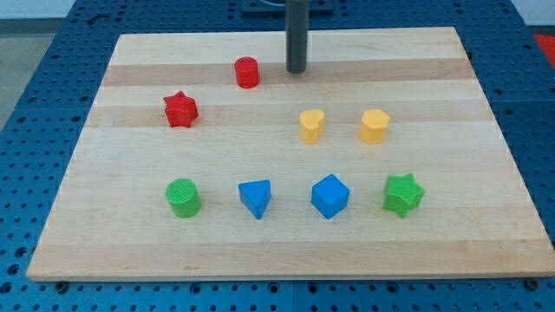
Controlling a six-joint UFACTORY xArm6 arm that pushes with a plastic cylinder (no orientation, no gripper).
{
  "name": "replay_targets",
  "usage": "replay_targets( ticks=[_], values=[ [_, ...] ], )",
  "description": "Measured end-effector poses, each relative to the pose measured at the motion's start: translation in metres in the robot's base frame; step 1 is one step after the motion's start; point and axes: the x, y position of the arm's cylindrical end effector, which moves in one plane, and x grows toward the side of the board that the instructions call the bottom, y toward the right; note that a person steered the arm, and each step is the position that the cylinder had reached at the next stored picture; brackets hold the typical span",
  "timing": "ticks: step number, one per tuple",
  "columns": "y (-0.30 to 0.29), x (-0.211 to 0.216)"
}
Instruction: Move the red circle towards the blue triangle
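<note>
The red circle (247,72) is a short red cylinder near the view's top, left of centre. The blue triangle (256,198) lies lower on the board, almost straight below the red circle, in the bottom row. My tip (297,70) touches the board just to the right of the red circle, with a small gap between them. The dark rod rises from the tip out of the view's top.
A red star (181,109) lies left of and below the red circle. Two yellow blocks (311,125) (375,126) sit in the middle right. The bottom row also holds a green cylinder (183,198), a blue cube (329,195) and a green star (403,193). The wooden board (486,243) rests on a blue pegboard table.
</note>
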Motion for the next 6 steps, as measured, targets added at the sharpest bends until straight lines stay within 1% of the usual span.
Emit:
replay_targets(
  ticks=[1,2,3,5,6],
  values=[
    [-0.05,-0.005],
    [-0.081,0.002],
    [-0.092,0.006],
    [-0.089,0.04],
    [-0.068,0.035]
  ],
)
